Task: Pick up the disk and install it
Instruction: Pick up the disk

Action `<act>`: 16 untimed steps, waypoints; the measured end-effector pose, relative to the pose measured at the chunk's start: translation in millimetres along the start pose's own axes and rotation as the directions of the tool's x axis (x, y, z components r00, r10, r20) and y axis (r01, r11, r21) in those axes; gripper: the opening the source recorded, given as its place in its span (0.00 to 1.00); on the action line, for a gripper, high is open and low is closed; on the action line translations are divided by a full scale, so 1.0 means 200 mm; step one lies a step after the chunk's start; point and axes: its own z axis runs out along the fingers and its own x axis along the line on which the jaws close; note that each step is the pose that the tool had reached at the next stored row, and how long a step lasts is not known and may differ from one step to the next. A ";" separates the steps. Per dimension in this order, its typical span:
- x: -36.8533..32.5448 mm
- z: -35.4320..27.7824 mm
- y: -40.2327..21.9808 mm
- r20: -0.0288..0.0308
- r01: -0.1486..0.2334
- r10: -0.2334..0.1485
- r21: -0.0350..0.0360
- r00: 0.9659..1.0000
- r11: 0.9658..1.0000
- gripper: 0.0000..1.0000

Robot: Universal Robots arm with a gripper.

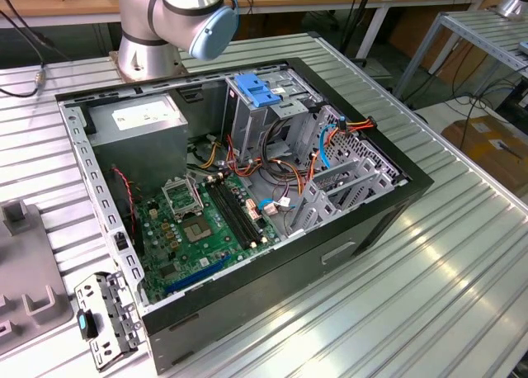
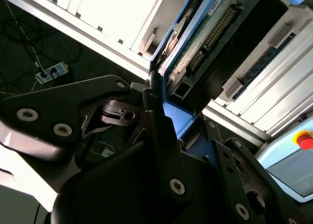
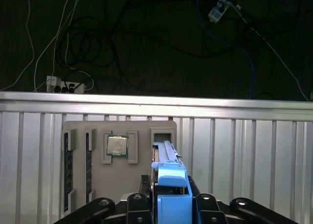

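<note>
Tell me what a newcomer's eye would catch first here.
The open computer case on the slatted metal table, its green circuit board bare, dominates the exterior view. In the first wrist view, the blue-ended disk stands edge-on right before the camera, by a grey tray holding a chip.

Ribbed metal table carries 1 open computer case, 1 grey tray

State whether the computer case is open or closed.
Open. In the exterior view the computer case has no side panel on top, leaving the motherboard and cables exposed.
</note>
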 end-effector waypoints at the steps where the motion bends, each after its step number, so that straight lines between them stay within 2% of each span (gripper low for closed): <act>1: 0.000 -0.006 0.000 0.000 0.000 0.000 0.000 1.000 1.000 0.37; 11: 0.000 -0.087 0.000 0.000 0.000 0.000 0.000 1.000 1.000 0.37; 16: 0.000 -0.116 0.001 0.000 0.000 0.000 0.000 1.000 1.000 0.37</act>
